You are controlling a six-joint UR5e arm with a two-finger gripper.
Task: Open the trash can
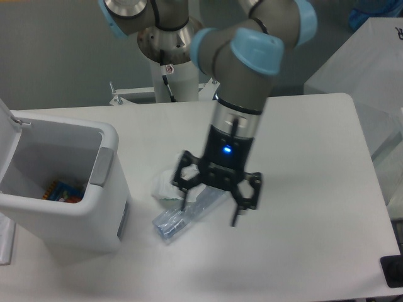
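The trash can (pixel 60 220) is a large white bin at the table's left, with its top uncovered and its inside in view. Its lid (pixel 6 119) stands raised at the far left edge, and the grey push tab (pixel 101 167) sits on the right rim. My gripper (pixel 210 212) hangs well to the right of the bin, open and holding nothing. It hovers over a crushed clear bottle (pixel 171 221), with one finger on each side of the bottle's upper end.
A crumpled white wrapper (pixel 164 184) lies between the bin and the bottle. A colourful packet (pixel 60 190) rests inside the bin. A white box (pixel 368 56) stands past the table's right edge, and a black object (pixel 391 270) sits at the bottom right.
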